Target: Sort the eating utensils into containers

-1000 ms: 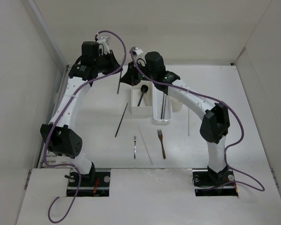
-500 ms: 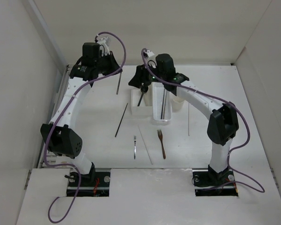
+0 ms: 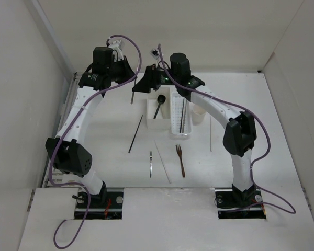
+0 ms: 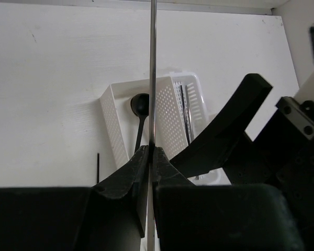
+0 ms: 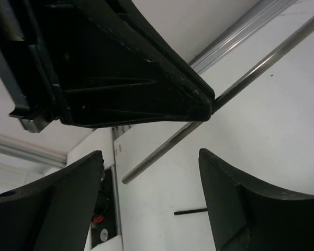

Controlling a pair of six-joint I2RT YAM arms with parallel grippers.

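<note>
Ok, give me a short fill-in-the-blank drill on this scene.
The left fingers are shut on a ____.
The black spoon lies in the square white ____.
The silver fork and the brown fork lie on the ____.
The right fingers stand ____.
Missing: chopstick; box; table; open.

Each arm (image 3: 78,112) consists of white tubular links joined by black joint housings. The left pincer (image 4: 150,151) has black fingers tapering to thin tips. The right pincer (image 5: 152,172) has broad, curved black fingers (image 5: 68,204). A purple cable (image 3: 139,55) loops loosely from behind each pincer back to a black base mount (image 3: 99,201).
</note>
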